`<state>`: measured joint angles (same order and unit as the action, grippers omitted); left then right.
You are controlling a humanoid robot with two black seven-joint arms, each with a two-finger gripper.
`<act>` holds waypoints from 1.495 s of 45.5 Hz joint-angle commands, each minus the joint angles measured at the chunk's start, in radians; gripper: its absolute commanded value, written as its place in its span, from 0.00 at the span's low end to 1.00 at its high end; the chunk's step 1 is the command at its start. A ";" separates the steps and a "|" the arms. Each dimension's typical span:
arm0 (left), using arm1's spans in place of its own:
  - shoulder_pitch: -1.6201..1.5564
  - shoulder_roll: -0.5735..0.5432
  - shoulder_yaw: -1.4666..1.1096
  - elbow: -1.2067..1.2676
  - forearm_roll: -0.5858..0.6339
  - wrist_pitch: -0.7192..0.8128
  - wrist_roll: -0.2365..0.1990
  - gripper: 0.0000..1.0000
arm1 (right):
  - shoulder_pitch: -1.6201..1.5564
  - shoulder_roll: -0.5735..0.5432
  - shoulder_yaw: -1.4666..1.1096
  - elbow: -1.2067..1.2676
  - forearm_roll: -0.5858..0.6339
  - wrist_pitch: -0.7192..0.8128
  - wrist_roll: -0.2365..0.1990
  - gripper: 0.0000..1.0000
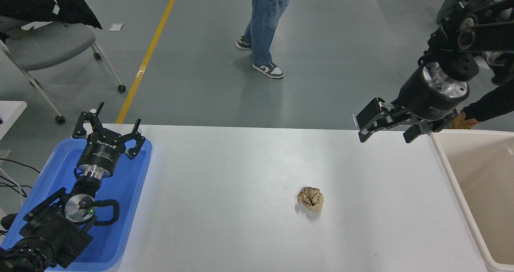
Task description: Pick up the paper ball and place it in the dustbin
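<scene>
The tan-brown crumpled paper ball [310,198] lies alone on the white table [241,208], right of centre. The beige dustbin [453,175] with its thick off-white rim stands at the table's right edge, and its visible inside is bare. My right gripper [385,132] hangs open and empty above the table's far right, up and to the right of the ball and just left of the dustbin's far corner. My left gripper [108,129] is parked open over the blue tray at the lower left.
A shallow blue tray [132,183] sits at the table's left end under the left arm. Beyond the table a person in jeans [265,19] walks on the grey floor. A grey wheeled chair [52,43] stands at the upper left. A dark sleeve [492,103] reaches in at the right.
</scene>
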<state>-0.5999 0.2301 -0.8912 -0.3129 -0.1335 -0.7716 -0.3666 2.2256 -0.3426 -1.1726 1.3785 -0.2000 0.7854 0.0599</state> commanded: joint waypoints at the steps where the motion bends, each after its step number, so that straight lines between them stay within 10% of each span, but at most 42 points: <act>1: 0.000 0.000 0.000 0.000 0.000 0.000 0.000 1.00 | -0.004 0.000 0.002 0.002 -0.001 0.000 0.000 1.00; 23: 0.000 0.000 0.000 0.000 0.000 0.000 0.000 1.00 | -0.069 0.025 0.076 -0.006 -0.004 0.000 0.000 1.00; 68: 0.000 0.000 0.000 0.000 0.000 0.000 0.000 1.00 | -0.762 0.332 0.200 -0.430 -0.021 -0.485 0.003 1.00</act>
<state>-0.5997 0.2301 -0.8912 -0.3129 -0.1334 -0.7716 -0.3666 1.6066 -0.0445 -0.9772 1.0365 -0.2184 0.3896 0.0613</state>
